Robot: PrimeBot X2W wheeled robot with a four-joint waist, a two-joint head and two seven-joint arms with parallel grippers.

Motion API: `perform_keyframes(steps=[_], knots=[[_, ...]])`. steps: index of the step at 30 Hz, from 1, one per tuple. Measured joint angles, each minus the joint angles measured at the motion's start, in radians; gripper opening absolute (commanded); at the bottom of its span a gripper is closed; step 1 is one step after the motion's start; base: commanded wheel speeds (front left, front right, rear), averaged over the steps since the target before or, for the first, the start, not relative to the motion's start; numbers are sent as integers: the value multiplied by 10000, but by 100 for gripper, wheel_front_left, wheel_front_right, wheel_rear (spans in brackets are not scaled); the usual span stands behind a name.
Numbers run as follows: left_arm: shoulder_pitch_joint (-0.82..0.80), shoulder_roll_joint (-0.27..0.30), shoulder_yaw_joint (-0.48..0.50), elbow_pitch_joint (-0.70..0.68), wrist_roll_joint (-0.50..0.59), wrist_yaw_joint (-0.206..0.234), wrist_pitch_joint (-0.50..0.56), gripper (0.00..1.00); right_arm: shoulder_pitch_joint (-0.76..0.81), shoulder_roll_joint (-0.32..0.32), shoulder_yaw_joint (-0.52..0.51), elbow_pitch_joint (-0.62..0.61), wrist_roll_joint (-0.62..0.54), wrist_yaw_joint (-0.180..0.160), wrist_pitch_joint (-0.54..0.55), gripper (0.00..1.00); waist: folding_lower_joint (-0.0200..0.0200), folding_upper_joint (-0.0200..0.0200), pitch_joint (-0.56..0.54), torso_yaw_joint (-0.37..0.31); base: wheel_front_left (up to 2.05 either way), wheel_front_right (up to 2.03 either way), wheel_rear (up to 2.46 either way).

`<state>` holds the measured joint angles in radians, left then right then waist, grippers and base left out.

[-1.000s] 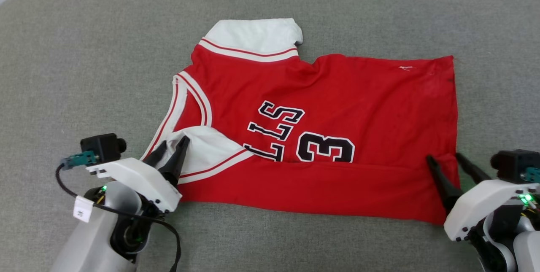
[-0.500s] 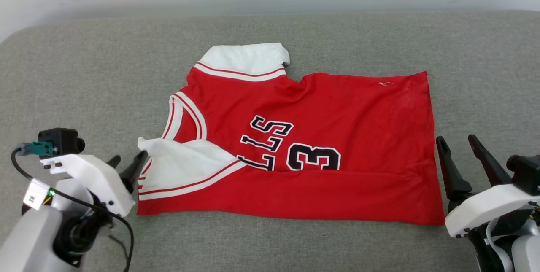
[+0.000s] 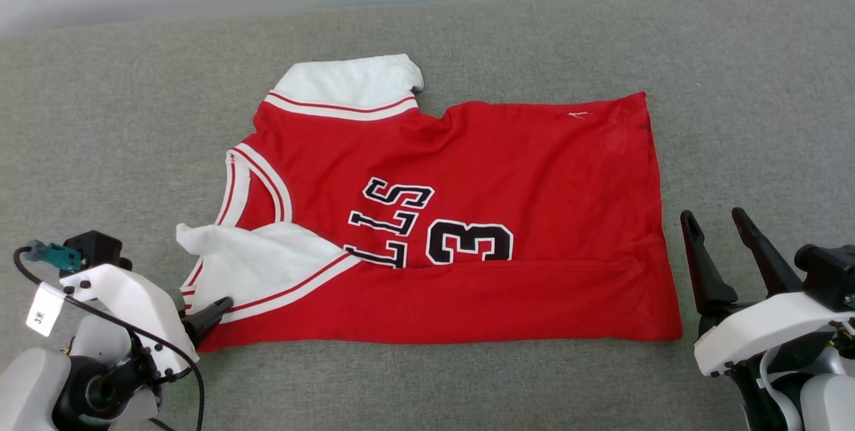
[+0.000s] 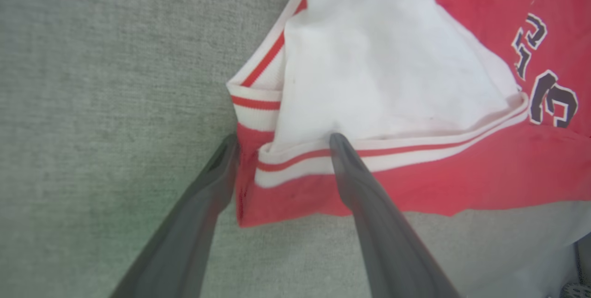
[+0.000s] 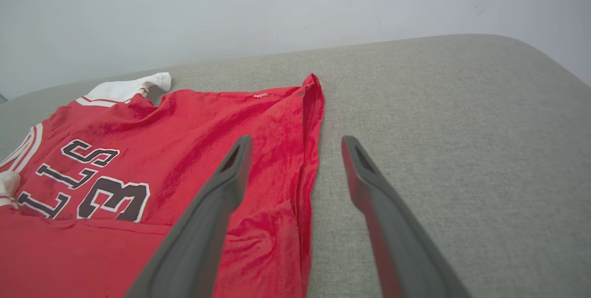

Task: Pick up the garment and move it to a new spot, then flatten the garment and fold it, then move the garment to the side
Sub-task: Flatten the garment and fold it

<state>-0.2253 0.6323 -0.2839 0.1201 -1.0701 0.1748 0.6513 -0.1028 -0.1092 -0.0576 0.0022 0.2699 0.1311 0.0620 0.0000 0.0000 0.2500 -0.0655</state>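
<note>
Left wrist view: we see left gripper [image 4: 282, 138] spread over a corner of the garment [image 4: 461, 173]. Right gripper [image 5: 296, 140] spread, empty, garment just beside it.

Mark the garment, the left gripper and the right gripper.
garment [image 3: 534, 170], head view, plain red body.
left gripper [image 4: 284, 137], left wrist view, midway between fingertips.
right gripper [image 3: 712, 215], head view, midway between fingertips.

Grey padded surface [image 3: 100, 117], perhaps a sofa; pale wall [image 5: 184, 11].
</note>
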Motion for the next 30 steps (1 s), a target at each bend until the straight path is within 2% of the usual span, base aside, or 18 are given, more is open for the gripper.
perform_keyframes(steps=[3, 4, 5, 6, 13, 20, 24, 30], knots=[[-10, -100, -40, 192, -159, 69, 257, 100, -10, 13, -15, -10, 8, 0, 36, 100, 0, 0, 165, -110, 0, 0, 0], [-22, -127, -52, 238, -221, 73, 314, 46, -17, 27, -36, -12, 8, 0, 75, 100, 0, 0, 206, -144, 0, 0, 0], [-43, -146, -77, 293, -247, 71, 357, 9, -16, 27, -67, -10, 10, 0, 132, 100, 0, 0, 237, -174, 0, 0, 0], [-58, -178, -90, 320, -268, 56, 397, 0, -12, 25, -111, -8, 35, -2, 198, 100, 0, 0, 255, -195, 0, 0, 0], [-7, -462, -222, 322, -261, -171, 79, 0, 183, -205, -665, -59, 602, -2, 1618, 100, 0, 0, 143, -112, 0, 0, 0], [103, -337, -61, -502, 148, -159, -550, 0, 329, -673, -719, -209, 1198, 0, 4270, 100, 0, 0, 27, 115, 0, 0, 0], [59, -320, -67, -974, 284, -73, -656, 0, 306, -949, -449, -213, 1400, 0, 5129, 100, 0, 0, 130, 303, 0, 0, 0], [-90, -477, -169, -1193, 303, -65, -694, 0, 98, -1193, 493, 253, 1822, -2, 5942, 100, 0, 0, 455, 486, 0, 0, 0]])
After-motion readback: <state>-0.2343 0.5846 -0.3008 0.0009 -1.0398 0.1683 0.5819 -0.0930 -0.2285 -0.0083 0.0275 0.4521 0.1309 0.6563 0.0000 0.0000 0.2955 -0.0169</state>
